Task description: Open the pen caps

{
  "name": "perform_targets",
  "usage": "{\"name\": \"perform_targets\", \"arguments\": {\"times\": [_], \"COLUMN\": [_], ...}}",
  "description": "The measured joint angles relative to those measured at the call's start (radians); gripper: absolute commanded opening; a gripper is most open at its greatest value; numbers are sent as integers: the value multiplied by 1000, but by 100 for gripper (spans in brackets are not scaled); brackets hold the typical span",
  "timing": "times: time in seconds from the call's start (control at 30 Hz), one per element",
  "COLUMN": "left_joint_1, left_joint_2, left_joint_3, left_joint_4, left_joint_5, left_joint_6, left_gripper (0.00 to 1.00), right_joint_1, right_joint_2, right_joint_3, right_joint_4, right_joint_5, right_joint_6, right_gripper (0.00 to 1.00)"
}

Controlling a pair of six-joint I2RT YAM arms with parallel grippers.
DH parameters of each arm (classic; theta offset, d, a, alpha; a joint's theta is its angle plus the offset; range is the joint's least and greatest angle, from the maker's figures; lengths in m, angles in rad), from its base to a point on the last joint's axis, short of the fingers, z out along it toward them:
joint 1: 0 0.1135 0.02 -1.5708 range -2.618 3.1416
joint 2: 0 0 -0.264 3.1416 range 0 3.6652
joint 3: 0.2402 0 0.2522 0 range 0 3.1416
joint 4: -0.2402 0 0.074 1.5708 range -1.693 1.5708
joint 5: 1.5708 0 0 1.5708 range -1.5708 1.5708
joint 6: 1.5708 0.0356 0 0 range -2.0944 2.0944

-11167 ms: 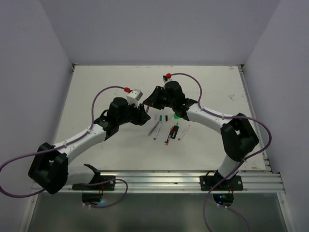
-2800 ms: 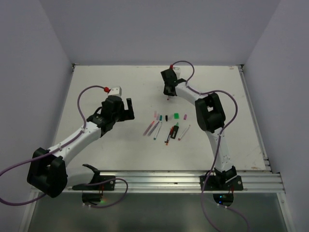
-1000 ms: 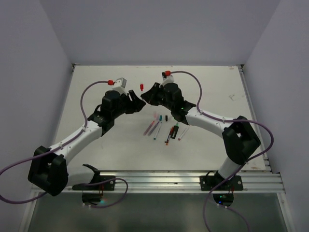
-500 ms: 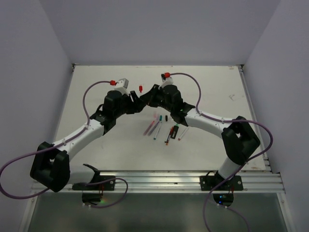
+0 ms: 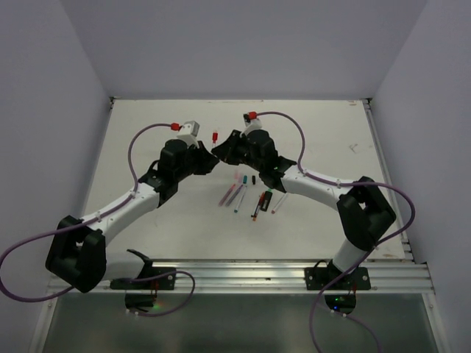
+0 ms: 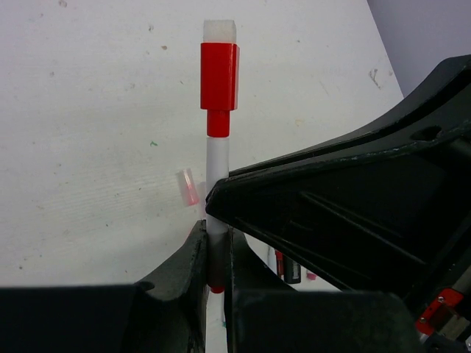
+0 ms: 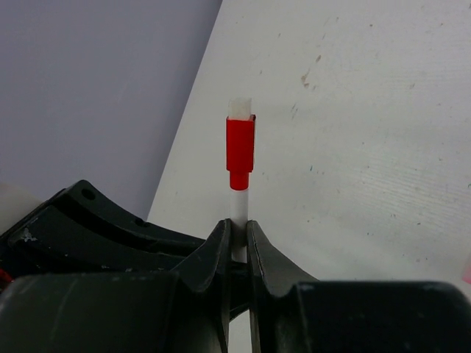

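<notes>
Closed since half a second back: left pincer (image 5: 209, 156), then half open beside the pen (image 5: 215, 136), now clamped on its whitish barrel (image 6: 216, 169). Shifted a touch nearer the right pincer (image 5: 222, 151) as well. Well apart a few seconds back, with the pen in the right one alone at the far side. Now nose to nose above the far middle of the table (image 5: 331, 125).

One pen in the air, upright, gripped on the barrel by both pincers at once. Right pincer shut on it, fingers pressed to either side in the right wrist view. Left pincer shut on it too, lower down, just under the right one in the left wrist view. One red cap (image 6: 219, 77) on the top end, clear of both pincers, not yet off, with a white stub above it.

On the table, nearer the bases than the pincers: three loose caps in view, namely one pink cap (image 5: 236, 176), one teal cap (image 5: 243, 179) and one black cap (image 5: 254, 179), side by side. Just below them, more pens (image 5: 240, 197) lying slanted in a row, about six, too close together to count surely. Among them one stubby green-and-black highlighter (image 5: 267, 197). All of these unmoved against the earlier frames, but for a pink pen laid down since the earliest.
</notes>
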Motion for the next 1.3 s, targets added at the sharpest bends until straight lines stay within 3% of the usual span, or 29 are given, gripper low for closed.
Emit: {"name": "perform_targets", "arguments": {"times": [0.1, 0.3, 0.73, 1.3], "left_joint_1": [0, 8, 8, 8], "left_joint_2": [-10, -14, -76, -109], "left_joint_3": [-17, -72, -90, -103], "left_joint_4": [3, -21, -51, -55], "left_joint_5": [3, 10, 108, 142], "left_joint_6": [16, 66, 176, 187], "left_gripper": [0, 0, 0, 0], "right_joint_1": [2, -6, -53, -52], "right_joint_2": [0, -13, -21, 28], "right_joint_3": [0, 0, 87, 132], "right_joint_4": [-11, -40, -69, -162], "right_joint_5": [-10, -33, -51, -56], "right_joint_6": [-3, -24, -14, -21], "right_gripper": [38, 57, 59, 55]}}
